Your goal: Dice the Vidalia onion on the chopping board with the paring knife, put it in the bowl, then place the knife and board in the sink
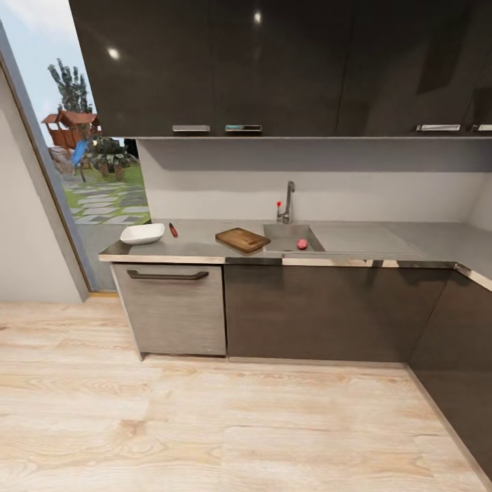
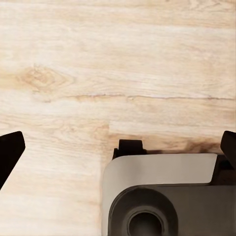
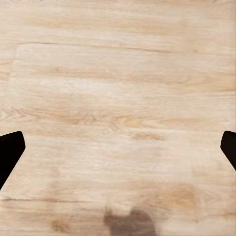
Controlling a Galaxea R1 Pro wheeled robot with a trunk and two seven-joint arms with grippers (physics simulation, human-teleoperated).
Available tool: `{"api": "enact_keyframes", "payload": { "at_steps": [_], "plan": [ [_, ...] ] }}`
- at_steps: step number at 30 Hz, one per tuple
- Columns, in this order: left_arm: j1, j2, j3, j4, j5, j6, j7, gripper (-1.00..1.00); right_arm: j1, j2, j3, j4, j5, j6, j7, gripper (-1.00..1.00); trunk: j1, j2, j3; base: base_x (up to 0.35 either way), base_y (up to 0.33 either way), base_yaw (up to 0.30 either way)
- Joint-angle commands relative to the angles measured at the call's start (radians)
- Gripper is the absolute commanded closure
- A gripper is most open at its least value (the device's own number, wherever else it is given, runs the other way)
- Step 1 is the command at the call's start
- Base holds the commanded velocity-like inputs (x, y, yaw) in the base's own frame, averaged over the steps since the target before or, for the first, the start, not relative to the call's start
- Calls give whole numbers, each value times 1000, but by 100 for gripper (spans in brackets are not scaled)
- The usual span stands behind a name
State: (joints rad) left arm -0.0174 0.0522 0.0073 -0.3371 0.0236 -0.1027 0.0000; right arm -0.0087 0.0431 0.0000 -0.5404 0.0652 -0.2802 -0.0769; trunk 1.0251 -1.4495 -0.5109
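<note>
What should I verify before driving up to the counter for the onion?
1. Onion sits in the sink: ok.
2. Chopping board lies flat on the countertop, beside the sink: ok.
3. Paring knife lies between the bowl and the board: ok.
4. Bowl upright near the counter's end: ok.
5. Left end effector open, fingers wide apart over the wooden floor: ok.
6. Right end effector open, nothing held: ok.
</note>
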Motion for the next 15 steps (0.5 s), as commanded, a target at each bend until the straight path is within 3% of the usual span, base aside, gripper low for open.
{"api": "enact_keyframes", "payload": {
  "at_steps": [1, 15],
  "plan": [
    [-1, 0, 1, 0, 2, -3, 0, -100, -1, 1, 0, 1, 7, -2, -6, -100, 0, 0, -1, 1, -1, 0],
    [-1, -1, -1, 4, 2, -3, 0, -100, -1, -9, 3, 5, 8, -2, -1, -100, 0, 0, -1, 0, 0, 0]
  ]
}}
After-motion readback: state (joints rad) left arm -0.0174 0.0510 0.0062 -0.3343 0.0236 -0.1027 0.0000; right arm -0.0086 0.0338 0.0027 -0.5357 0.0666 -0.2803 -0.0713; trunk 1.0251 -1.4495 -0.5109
